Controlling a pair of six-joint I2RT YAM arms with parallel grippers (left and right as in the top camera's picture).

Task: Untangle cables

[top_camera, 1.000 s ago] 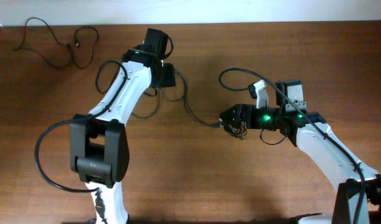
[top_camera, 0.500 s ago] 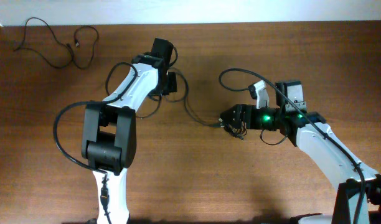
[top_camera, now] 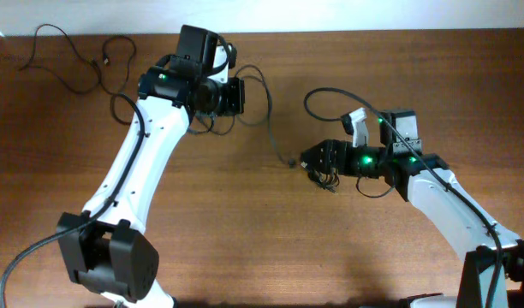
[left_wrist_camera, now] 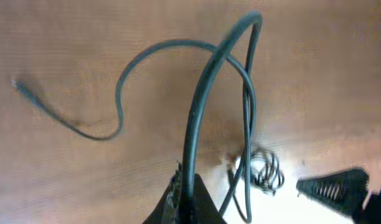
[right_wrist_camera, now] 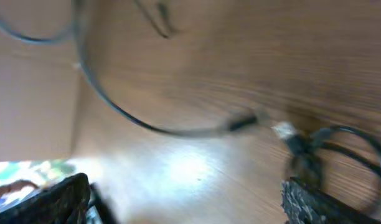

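My left gripper [top_camera: 238, 96] [left_wrist_camera: 189, 194] is shut on a thin black cable [left_wrist_camera: 206, 81] near the back of the table. The cable rises from the jaws in a tall loop. From there it trails right [top_camera: 270, 120] to a plug end [top_camera: 293, 163] beside my right gripper [top_camera: 312, 159]. The right gripper [right_wrist_camera: 187, 208] stands open, nothing between its fingers [right_wrist_camera: 318, 204]. A small knot of cables [top_camera: 327, 179] [right_wrist_camera: 310, 152] lies just by its right finger, and a plug [right_wrist_camera: 281, 129] rests close to it. The left wrist view is blurred; it shows the knot [left_wrist_camera: 266, 172] low at the right.
A separate loose black cable [top_camera: 74, 64] lies at the back left corner of the wooden table [top_camera: 245, 239]. The thicker arm cable [top_camera: 330, 96] arcs above the right arm. The left arm stretches across the table's left half.
The left gripper has shut on the cable and pulled it up and back into a taller loop. The left arm has swung. The right gripper has stayed open in place.
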